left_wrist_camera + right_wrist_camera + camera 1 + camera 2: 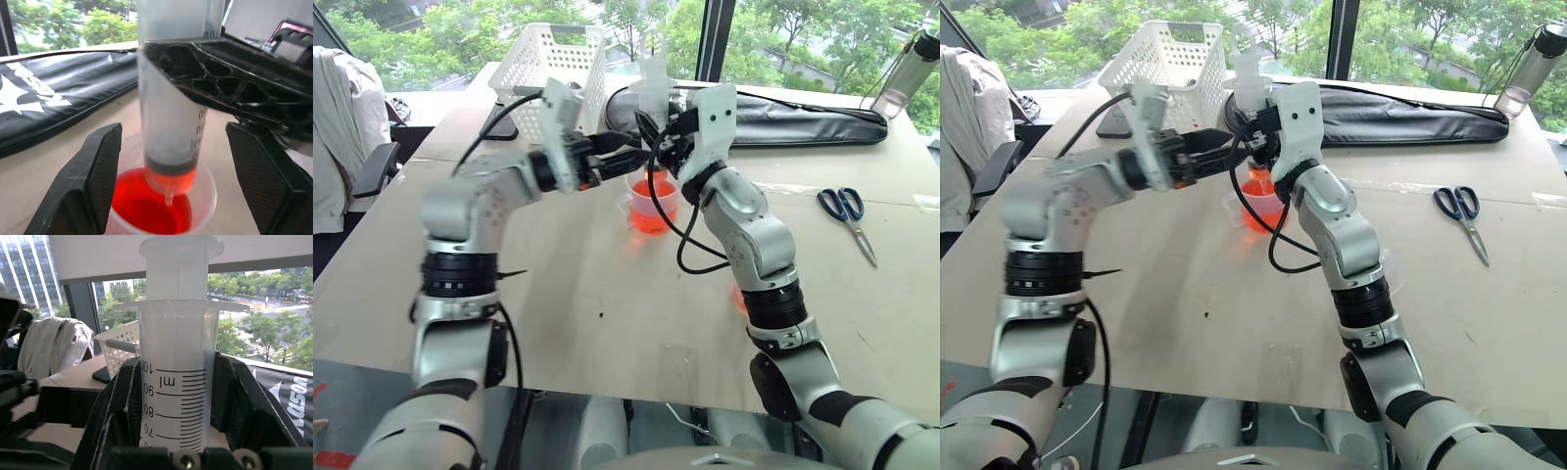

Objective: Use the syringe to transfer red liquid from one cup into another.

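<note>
Your right gripper (176,450) is clamped on the syringe (171,112), held upright with its nozzle just above the red liquid (146,205) in the cup (653,204). Your left gripper (178,181), jaws apart, flanks that cup. Beyond it lies a black bag (783,116).
</note>
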